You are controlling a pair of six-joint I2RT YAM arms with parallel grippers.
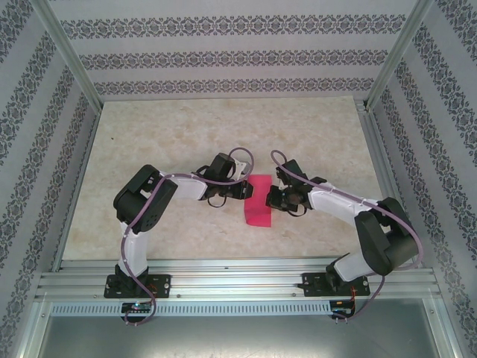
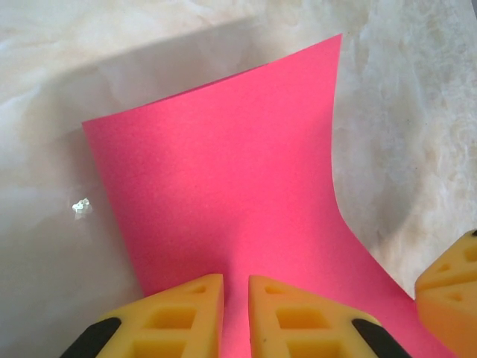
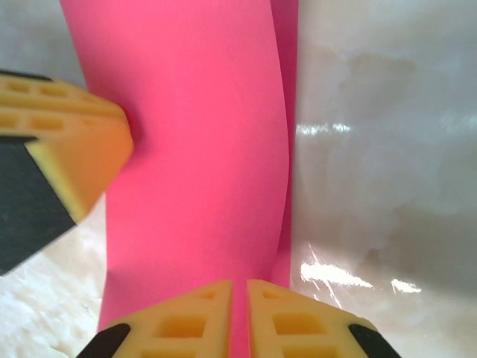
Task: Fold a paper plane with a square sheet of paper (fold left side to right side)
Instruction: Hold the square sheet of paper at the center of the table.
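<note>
The pink sheet of paper lies flat near the middle of the pale stone-look table, right between the two arms. From above it looks like a tall, thin shape, not a square, so it is folded over. The left claw sits at the top left side of the paper and the right claw sits at its top right side, and both are low down by it. In the left wrist view, the left claw's two yellow fingers are very close together, with only a thin slit between them, and pink paper shows through the slit. The paper spreads out in front of them, and its right edge bends up a little. A yellow finger of the right claw peeks in at the bottom right corner, just beside the paper. In the right wrist view, the right claw's two yellow fingers are also nearly together, with a thin pink line between them. The top layer of the paper bows up, and a strip of the layer under it shows along the right edge. A finger of the left claw touches the paper on the left. It is not clear if either claw is pinching the paper or only pressing on it.
</note>
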